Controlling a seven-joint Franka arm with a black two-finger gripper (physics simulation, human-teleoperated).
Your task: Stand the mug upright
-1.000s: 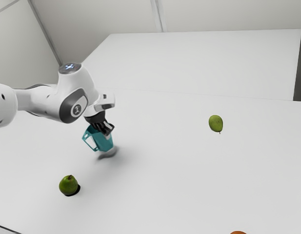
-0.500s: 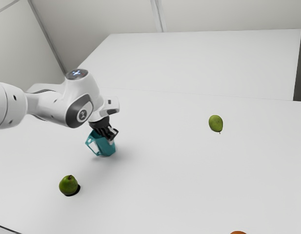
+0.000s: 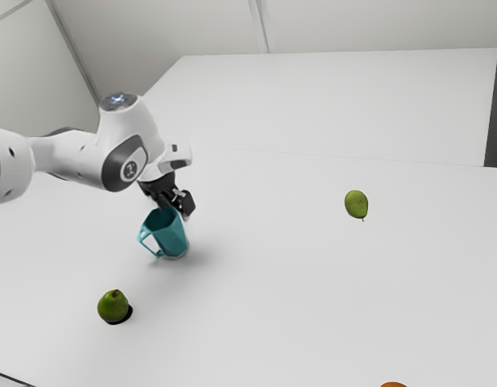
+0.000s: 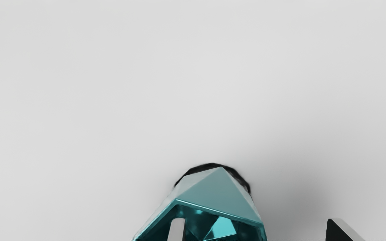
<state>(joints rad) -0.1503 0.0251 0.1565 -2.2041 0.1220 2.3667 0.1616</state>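
Our claw (image 3: 178, 209) is spread with nothing pinched, left of centre in the exterior view; in the wrist view one finger (image 4: 177, 230) crosses the mug's mouth and the other is well outside. The mug (image 3: 171, 235) is just below the claw, mouth up, its base end toward the table (image 3: 272, 282) and its handle (image 3: 148, 239) toward the frame's left. It looks upright or nearly so; we can't tell whether a slight lean remains, or whether the finger over the mouth touches it.

That fits a mug standing free, or one leaning a little and about to settle. Either way, we judge that any motion should be slow and in line with the fingers: a sideways drag could hook the rim (image 4: 219, 212) and tip the mug, and closing now might pinch only one wall. A base sitting flat is the thing to check.

Farther out, the pear (image 3: 113, 306) at the lower left is well apart from the mug; the green fruit (image 3: 356, 204) lies right of centre.
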